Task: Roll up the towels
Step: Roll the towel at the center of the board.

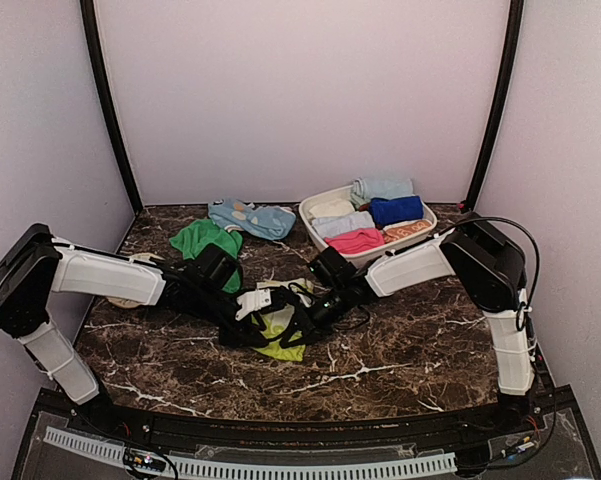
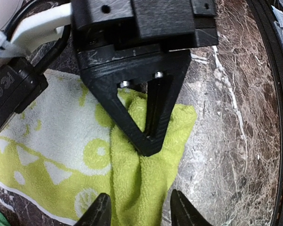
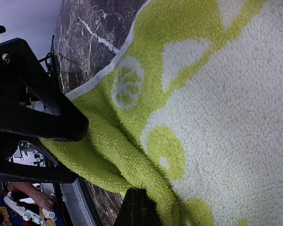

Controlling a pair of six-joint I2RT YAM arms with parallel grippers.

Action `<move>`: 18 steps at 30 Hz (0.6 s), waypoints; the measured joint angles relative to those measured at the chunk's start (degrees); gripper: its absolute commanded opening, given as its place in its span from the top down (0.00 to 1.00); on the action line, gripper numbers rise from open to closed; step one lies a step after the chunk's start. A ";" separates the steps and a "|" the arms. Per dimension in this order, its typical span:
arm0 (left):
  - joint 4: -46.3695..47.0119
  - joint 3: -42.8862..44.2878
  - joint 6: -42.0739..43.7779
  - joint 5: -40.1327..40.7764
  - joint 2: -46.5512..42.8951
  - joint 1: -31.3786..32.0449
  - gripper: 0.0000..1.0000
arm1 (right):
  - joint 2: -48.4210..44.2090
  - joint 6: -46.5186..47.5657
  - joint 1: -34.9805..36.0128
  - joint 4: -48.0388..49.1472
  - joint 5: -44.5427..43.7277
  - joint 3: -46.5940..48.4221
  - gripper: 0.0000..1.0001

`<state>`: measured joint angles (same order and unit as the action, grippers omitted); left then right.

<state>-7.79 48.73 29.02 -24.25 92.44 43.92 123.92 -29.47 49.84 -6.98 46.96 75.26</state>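
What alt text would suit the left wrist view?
A lime-yellow towel with white marks lies on a dark marble table, a bunched fold along one side. The right hand pinches that fold from above; the left hand straddles it, fingertips either side.

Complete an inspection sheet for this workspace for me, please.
Surface: dark marble-patterned table with white veins.
Job's things: lime towel partly bunched at centre; green towel crumpled at rear left.
Clutter: blue towel at the rear; white basket holding rolled towels.
Grippers: right gripper shut on a lime towel fold; left gripper jaws straddle the same fold, grip unclear.
Cables: black cable loops out at the right.
Surroundings: plain pale walls, black corner posts.
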 measured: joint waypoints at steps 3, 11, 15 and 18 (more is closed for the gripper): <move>0.61 0.00 -1.07 0.22 0.68 -0.28 0.83 | 0.00 -0.02 0.00 0.15 0.04 0.00 1.00; 0.94 -0.02 -3.34 0.74 1.33 -2.58 0.94 | 0.00 -0.63 -0.37 2.82 0.81 -1.03 1.00; 0.90 -0.02 -3.61 1.75 1.46 -2.67 0.93 | 0.00 -0.98 -0.52 4.42 1.07 -1.73 1.00; 0.48 0.09 -3.78 3.89 2.91 -2.64 0.92 | 0.00 -1.11 -0.57 5.22 1.07 -1.99 1.00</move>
<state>-7.31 48.82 25.23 -20.36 95.35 41.28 123.92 -30.59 49.28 -1.76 48.03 73.28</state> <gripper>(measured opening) 0.076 0.008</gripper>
